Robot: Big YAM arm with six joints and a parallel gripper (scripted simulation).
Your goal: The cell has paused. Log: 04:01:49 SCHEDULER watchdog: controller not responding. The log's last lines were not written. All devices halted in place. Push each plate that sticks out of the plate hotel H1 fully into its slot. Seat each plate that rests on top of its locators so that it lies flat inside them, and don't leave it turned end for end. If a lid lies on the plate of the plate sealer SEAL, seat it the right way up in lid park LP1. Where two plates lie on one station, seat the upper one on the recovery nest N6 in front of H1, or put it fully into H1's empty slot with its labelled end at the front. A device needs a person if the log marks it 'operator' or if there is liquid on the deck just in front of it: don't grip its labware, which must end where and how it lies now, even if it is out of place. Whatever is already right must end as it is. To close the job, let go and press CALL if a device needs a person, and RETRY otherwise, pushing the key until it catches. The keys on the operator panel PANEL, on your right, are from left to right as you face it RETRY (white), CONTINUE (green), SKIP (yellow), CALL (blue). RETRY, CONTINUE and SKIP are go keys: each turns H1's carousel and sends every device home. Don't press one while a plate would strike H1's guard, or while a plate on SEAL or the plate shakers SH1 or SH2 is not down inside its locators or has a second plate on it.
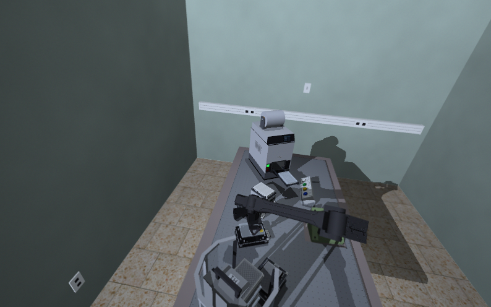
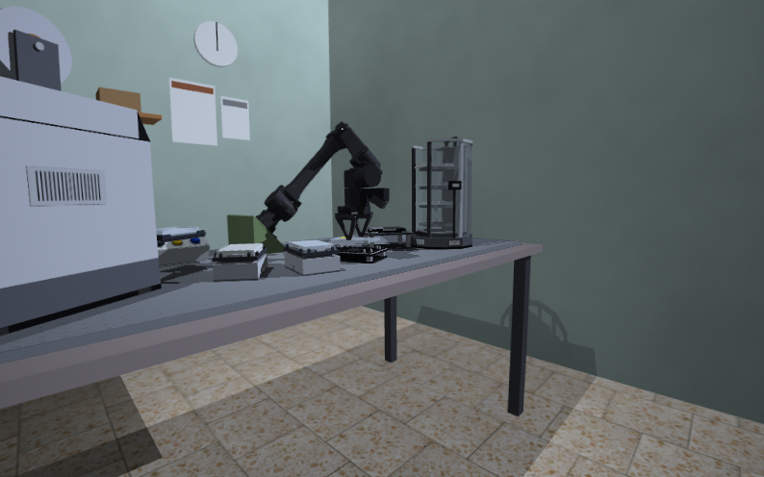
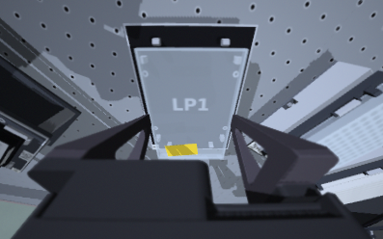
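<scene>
My gripper (image 2: pixel 356 238) (image 3: pixel 191 119) is shut on a clear lid (image 3: pixel 191 79) (image 1: pixel 248 229), with one fingertip at each long side. The lid is right over the black lid park LP1 (image 3: pixel 190 36) (image 2: pixel 367 254), whose label shows through it. A yellow mark is at the lid's near end in the wrist view. In the exterior view the lid looks slightly above the park's base; contact cannot be told. The sealer SEAL (image 1: pixel 280 152) has a pale plate (image 1: pixel 288 177) on its extended tray. Hotel H1 (image 2: pixel 445 189) stands beyond the park; its slots are too small to judge.
White plates (image 2: pixel 241 250) (image 2: pixel 309 244) sit on two grey stations beside LP1. The panel (image 1: pixel 307 190) has its keys in a row between the sealer and the arm's green base. A dark nest (image 1: pixel 277 276) stands beside H1. The arm hides part of the deck.
</scene>
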